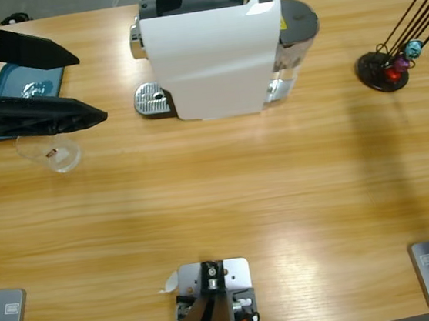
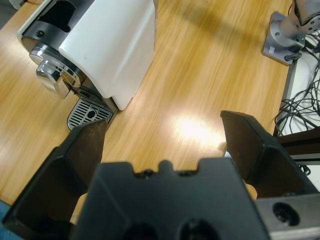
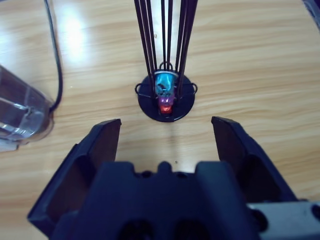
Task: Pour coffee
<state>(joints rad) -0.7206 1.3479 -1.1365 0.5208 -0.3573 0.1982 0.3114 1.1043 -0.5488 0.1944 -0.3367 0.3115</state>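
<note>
The white coffee machine (image 1: 214,52) stands at the back middle of the table, with its metal drip tray (image 1: 152,100) on the left side. A clear empty glass cup (image 1: 49,152) sits at the left. My left gripper (image 1: 90,88) hovers open high above the table near the cup, empty, its jaws pointing towards the machine (image 2: 110,45) and drip tray (image 2: 90,114). My right gripper (image 3: 166,124) is open and empty, facing the black wire capsule rack (image 3: 167,97), which holds a blue capsule (image 3: 165,82) and a red capsule (image 3: 165,106). In the high view only a black tip of it shows at the right edge.
A teal tray (image 1: 24,85) lies under the left gripper at the far left. The machine's clear water tank (image 1: 293,35) is on its right side, with a black cable (image 3: 55,55) beside it. The capsule rack (image 1: 386,67) stands at the far right.
</note>
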